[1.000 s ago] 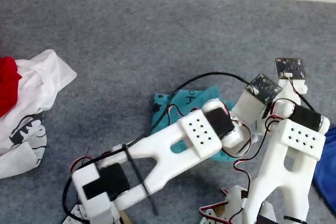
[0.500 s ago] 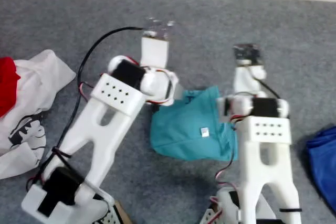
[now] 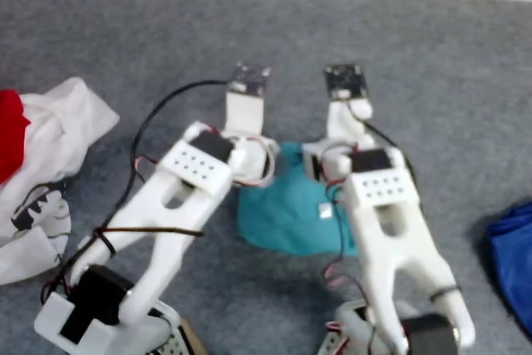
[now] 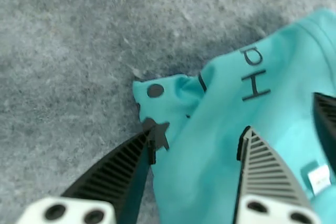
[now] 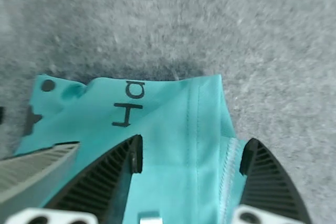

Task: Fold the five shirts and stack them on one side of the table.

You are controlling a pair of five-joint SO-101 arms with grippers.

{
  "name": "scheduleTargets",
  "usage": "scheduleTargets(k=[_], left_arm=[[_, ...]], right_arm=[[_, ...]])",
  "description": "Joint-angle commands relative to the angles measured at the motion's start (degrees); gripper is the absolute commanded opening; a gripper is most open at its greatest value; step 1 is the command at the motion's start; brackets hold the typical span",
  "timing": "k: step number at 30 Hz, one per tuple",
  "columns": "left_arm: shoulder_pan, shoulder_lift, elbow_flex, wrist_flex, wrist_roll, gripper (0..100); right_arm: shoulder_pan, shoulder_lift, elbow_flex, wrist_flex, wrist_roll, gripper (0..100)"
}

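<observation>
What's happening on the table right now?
Both arms are over the teal shirt in the middle of the table. The left gripper and right gripper are each open above its far edge, neither clamped on it. A white shirt and red garment lie at one side, a blue garment at the other.

Middle shirt (image 3: 287,214) lies mid-tabletop (image 3: 416,56), a bit toward 6 o'clock. Shirt pile (image 3: 50,147) sits at the 9 o'clock edge, well apart from it. Another shirt (image 3: 514,263) lies at the 4 o'clock edge. Left arm (image 3: 199,168) enters from 7 o'clock, right arm (image 3: 378,184) from 5 o'clock. Left jaws over the middle shirt's 10 o'clock corner, right jaws over its 1 o'clock edge, side by side.
</observation>
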Motion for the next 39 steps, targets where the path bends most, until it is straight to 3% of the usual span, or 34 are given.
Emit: scheduleTargets(k=[1, 6, 11, 24, 30, 39], left_arm=[[-1.0, -2.0, 0.6, -3.0, 5.5, 27], [-3.7, -2.0, 2.1, -6.5, 10.9, 27], [-3.8, -1.9, 2.7, -7.4, 11.0, 27], [-3.6, -1.8, 3.1, -7.4, 11.0, 27], [-3.6, -1.8, 3.1, -7.4, 11.0, 27], [-3.6, -1.8, 3.1, -7.4, 11.0, 27]], right_arm=[[-0.1, 4.2, -0.5, -4.5, -0.5, 26.6], [0.3, 5.2, -0.5, -7.4, -0.5, 11.3], [1.6, 5.2, -0.4, -7.3, -0.6, 3.6], [10.8, 5.2, -6.3, 3.7, -0.6, 3.1], [13.6, 4.9, -6.8, 3.9, -0.6, 3.0], [18.8, -6.4, -4.7, 5.9, -0.4, 3.0]])
